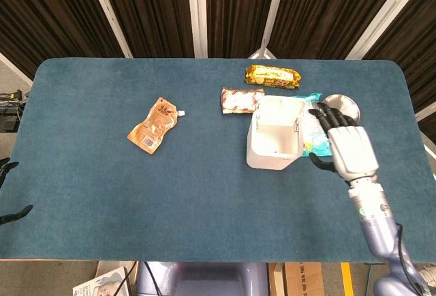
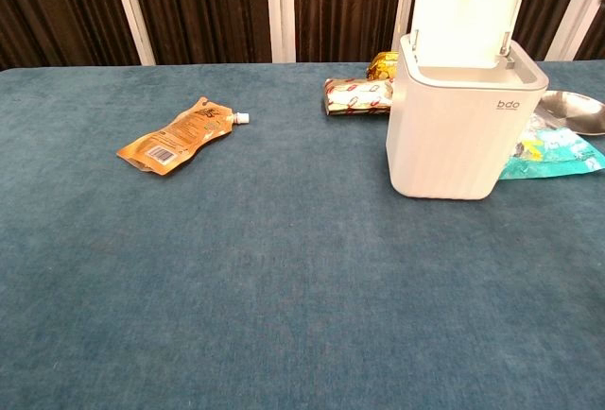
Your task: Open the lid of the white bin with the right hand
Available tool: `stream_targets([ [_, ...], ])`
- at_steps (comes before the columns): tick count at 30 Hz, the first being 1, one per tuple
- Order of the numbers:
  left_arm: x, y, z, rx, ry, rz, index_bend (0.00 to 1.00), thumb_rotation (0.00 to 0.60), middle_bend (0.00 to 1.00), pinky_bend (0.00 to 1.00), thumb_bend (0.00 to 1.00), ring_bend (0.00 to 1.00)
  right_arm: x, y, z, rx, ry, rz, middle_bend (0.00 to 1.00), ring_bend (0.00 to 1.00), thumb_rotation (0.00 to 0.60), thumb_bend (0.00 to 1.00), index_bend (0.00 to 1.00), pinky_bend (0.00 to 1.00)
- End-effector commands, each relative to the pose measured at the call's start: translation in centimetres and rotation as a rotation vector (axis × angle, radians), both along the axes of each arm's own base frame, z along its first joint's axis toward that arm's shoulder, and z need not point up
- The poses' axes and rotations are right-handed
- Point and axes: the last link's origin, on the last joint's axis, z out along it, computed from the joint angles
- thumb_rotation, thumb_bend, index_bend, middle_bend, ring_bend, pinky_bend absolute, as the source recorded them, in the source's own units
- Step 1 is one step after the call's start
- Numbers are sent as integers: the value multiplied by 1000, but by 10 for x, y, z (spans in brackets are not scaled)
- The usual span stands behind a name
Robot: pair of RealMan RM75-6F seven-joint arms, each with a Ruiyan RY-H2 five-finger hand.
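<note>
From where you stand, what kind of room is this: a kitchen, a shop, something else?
Most likely a lab or test booth, not a kitchen. Black curtains hang behind a table covered in teal cloth, where a white bin and snack packets are laid out for the robot hand.

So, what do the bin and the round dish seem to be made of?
The bin looks like matte white plastic: smooth moulded walls, a printed logo, a thin hinged lid. The dish seems metal, probably steel: grey, with a dull shine.
</note>
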Motion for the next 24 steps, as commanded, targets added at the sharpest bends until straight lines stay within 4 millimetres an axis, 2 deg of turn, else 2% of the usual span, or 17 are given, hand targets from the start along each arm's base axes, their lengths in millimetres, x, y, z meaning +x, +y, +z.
stream_targets([
  [1,0,0,0,0,-1,2,174,600,95,142,4,0,-34,24,15,-42,28,-39,112,135,600,212,160,144],
  [5,0,1,-1,-3,1,1,174,600,95,142,4,0,-69,51,15,-15,61,-90,105,128,600,199,138,88],
  [9,1,0,-1,-2,1,-3,174,600,95,142,4,0,-108,83,14,-24,91,-137,105,128,600,198,138,87],
  [12,1,0,0,1,1,-3,174,600,95,142,4,0,-128,104,12,-55,75,-154,105,128,600,197,138,87],
  [17,1,0,0,3,0,-12,174,600,94,142,4,0,-144,126,9,-98,68,-136,105,128,600,196,138,87],
  [24,3,-2,2,18,-10,-41,174,600,94,142,4,0,-151,137,-1,-117,91,-111,105,128,600,196,138,87],
])
